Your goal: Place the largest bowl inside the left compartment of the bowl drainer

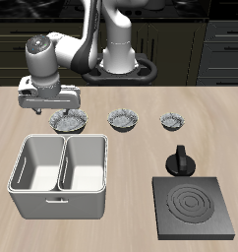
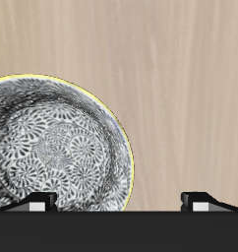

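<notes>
Grey metal fingers on my end effector (image 1: 60,104) hang spread wide apart, with nothing between them. In the wrist view I see both fingertips (image 2: 37,203) with a big gap from one to the other. I think I keep them wide so they can slip over the rim of a bowl.

Right under my end effector sits the largest bowl (image 2: 54,146). It rests on the table, not lifted yet. It has a smooth rim and a speckled inside. My end effector is a little off to one side of its middle, so I judge one finger is meant to go inside the rim and one outside.

Just past the bowl, toward the table's front edge, waits the bowl drainer (image 1: 59,199). It is a pale grey tub with a wall down its middle. The left compartment (image 1: 86,163) is the well farther from the bowl row's middle, and nothing is in it.

Farther out in a row sit the medium bowl (image 1: 123,120) and the smallest bowl (image 1: 172,121). Beyond them are a black knob (image 1: 179,160) and a dark stove plate (image 1: 195,209).

All this rests on a light wooden table (image 1: 141,157). Dark cupboards (image 1: 219,44) line the room behind the robot.
</notes>
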